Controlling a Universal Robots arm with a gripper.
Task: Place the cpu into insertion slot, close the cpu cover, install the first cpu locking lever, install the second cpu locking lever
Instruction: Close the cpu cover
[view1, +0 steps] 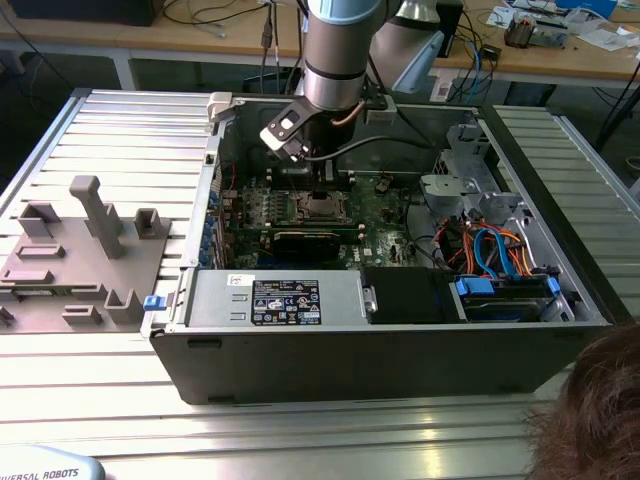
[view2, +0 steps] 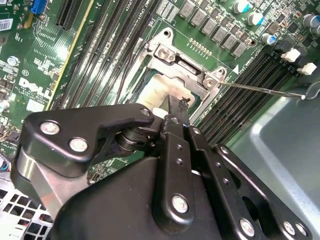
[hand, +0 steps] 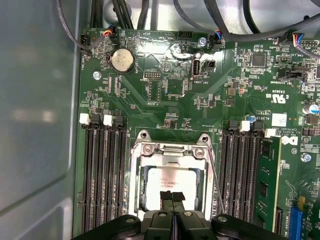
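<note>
In the exterior view my arm (view1: 335, 50) reaches into the open case (view1: 400, 350), which sits on a ribbed metal table (view1: 300, 430). My gripper (view1: 318, 178) hangs just above the slot (view1: 322, 208) on the green board (view1: 385, 215). A grey fixture (view1: 80, 250) sits on the exterior view's left, right beside the case. A person's hair (view1: 595, 410) shows at the lower corner on the exterior view's right.

In the second wrist view my gripper (view2: 177, 104) has its tip over the cpu (view2: 157, 90), whose pale top lies in the slot. The cover (view2: 172, 54) shows just past it. A thin lever (view2: 260, 90) sticks out from the slot's corner across the black memory slots (view2: 240, 75).

In the first wrist view my fingers (hand: 167, 197) are pressed together with nothing between them, over the near edge of the cpu (hand: 170, 179). I cannot tell whether they touch it. The cpu sits flat in the slot, showing through the window of the cover (hand: 172, 161), which lies down around it. A lever (hand: 216, 182) runs between the cover and the memory slots (hand: 240, 175). A round battery (hand: 122, 60) sits farther up the board.
</note>
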